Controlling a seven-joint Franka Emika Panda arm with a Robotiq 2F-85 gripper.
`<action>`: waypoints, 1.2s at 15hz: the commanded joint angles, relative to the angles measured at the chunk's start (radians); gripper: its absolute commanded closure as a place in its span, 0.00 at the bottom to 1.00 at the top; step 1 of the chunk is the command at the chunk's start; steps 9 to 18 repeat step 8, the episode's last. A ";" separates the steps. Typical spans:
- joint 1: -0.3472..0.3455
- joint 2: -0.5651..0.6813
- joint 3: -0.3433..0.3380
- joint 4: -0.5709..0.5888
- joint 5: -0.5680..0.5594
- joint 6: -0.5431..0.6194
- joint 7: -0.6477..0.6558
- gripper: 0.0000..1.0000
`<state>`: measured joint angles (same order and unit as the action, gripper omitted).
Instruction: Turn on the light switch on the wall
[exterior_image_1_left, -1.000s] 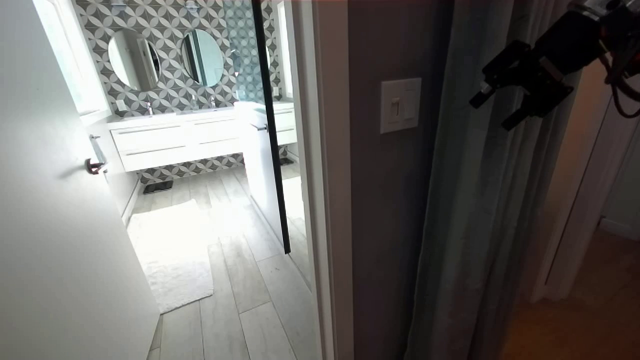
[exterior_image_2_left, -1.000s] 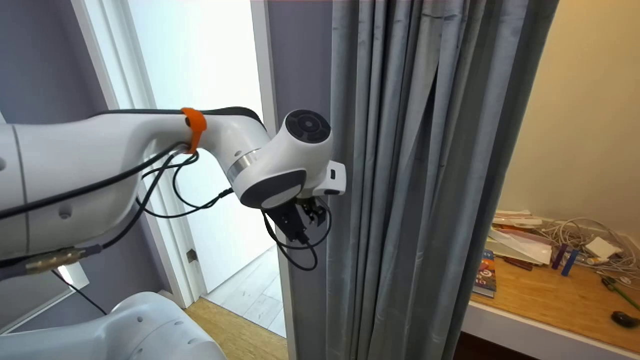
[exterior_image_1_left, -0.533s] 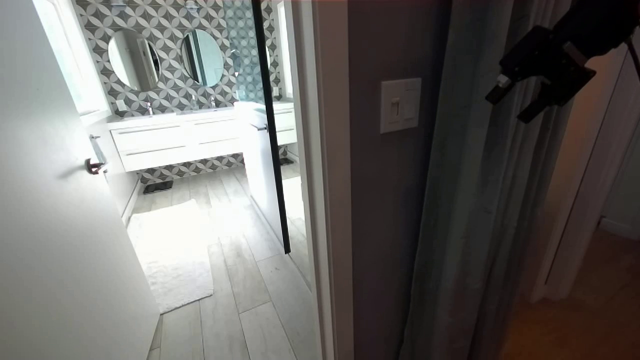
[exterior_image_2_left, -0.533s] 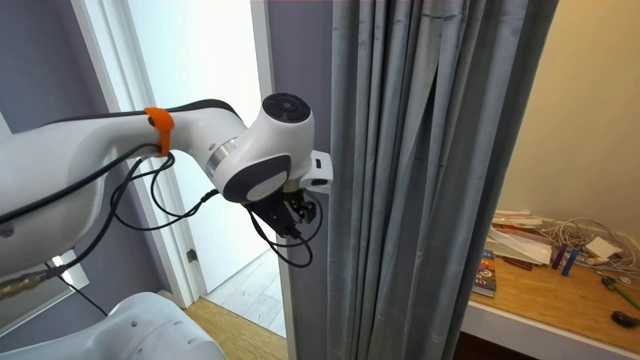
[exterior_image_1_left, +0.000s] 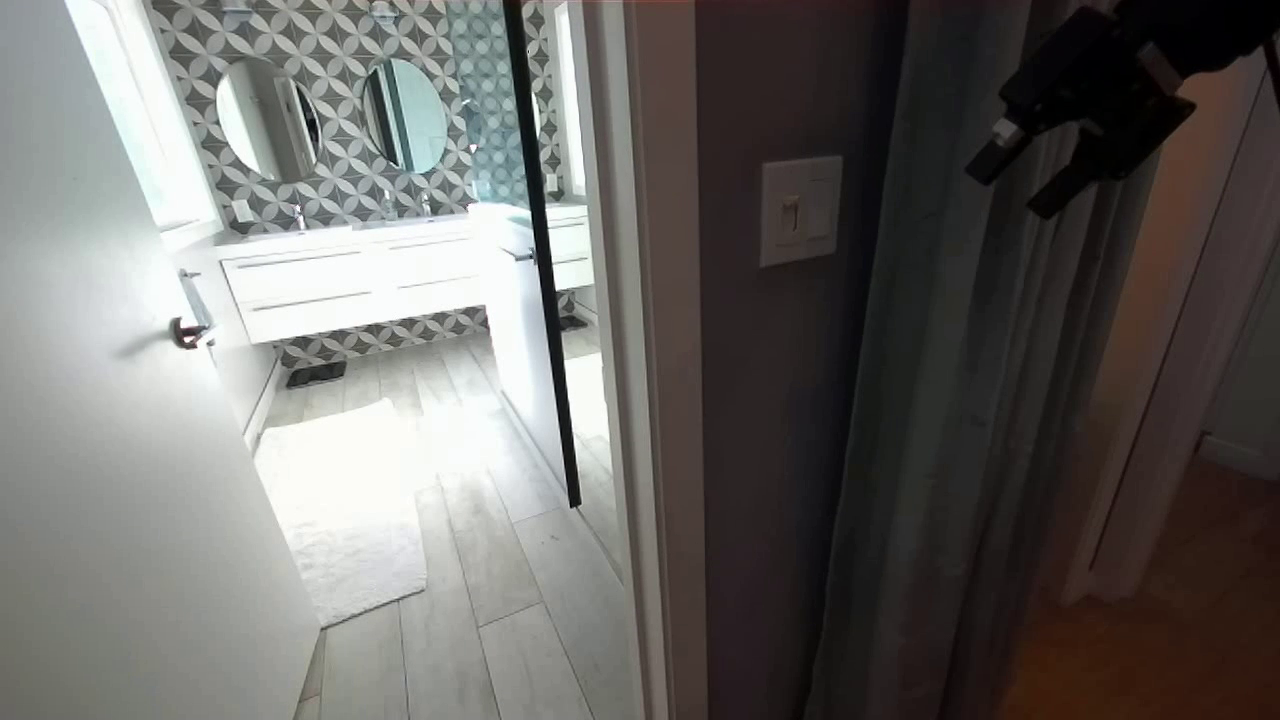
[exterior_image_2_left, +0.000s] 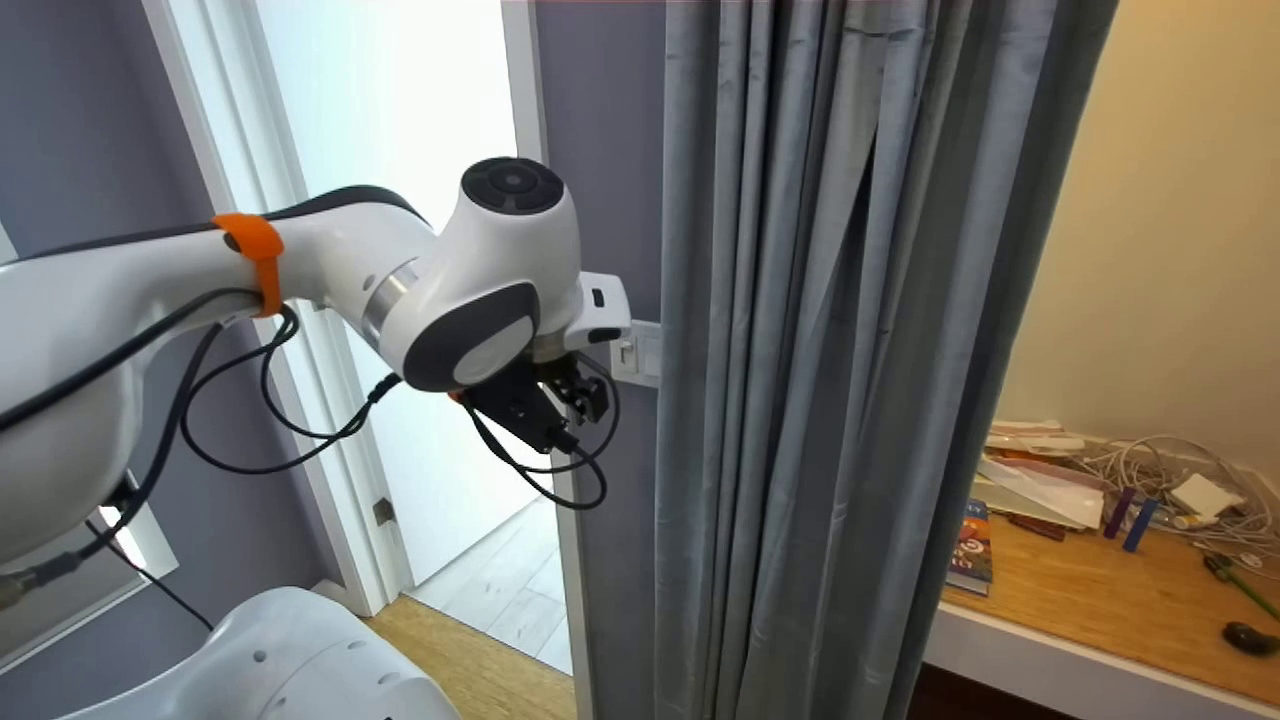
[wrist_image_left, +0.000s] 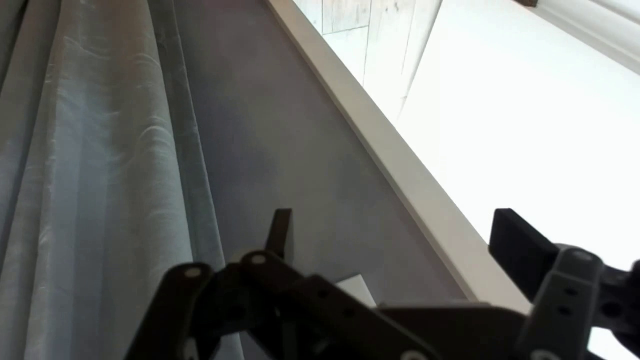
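Note:
The light switch (exterior_image_1_left: 800, 211) is a pale off-white plate on the dark grey-purple wall (exterior_image_1_left: 780, 400), between the door frame and the curtain. It also shows in an exterior view (exterior_image_2_left: 637, 353), partly behind the hand and curtain edge. In the wrist view only a corner of the plate (wrist_image_left: 356, 289) shows behind the gripper linkage. My gripper (exterior_image_1_left: 1015, 188) is black, with its fingers apart and nothing between them. In the other exterior view it appears right of the switch, before the curtain. In the wrist view its fingertips (wrist_image_left: 395, 225) are wide apart, over wall and door frame.
A grey curtain (exterior_image_2_left: 790, 400) hangs right beside the switch; it also shows in the wrist view (wrist_image_left: 110, 175). The door frame (exterior_image_1_left: 665, 350) borders the wall. A white door (exterior_image_1_left: 130, 450) stands open to a bathroom. A wooden desk (exterior_image_2_left: 1110, 610) holds papers and cables.
The arm has drawn back to the left and up in an exterior view, uncovering the switch plate. Elsewhere the gripper shifted right, then up, away from the switch. The fingers stay apart.

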<state>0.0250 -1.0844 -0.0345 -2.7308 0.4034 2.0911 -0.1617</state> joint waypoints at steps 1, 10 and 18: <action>0.028 -0.028 0.013 -0.008 -0.028 0.004 0.037 0.00; 0.042 -0.008 0.000 0.000 -0.024 0.006 0.025 0.00; 0.042 -0.008 0.000 0.000 -0.024 0.006 0.025 0.00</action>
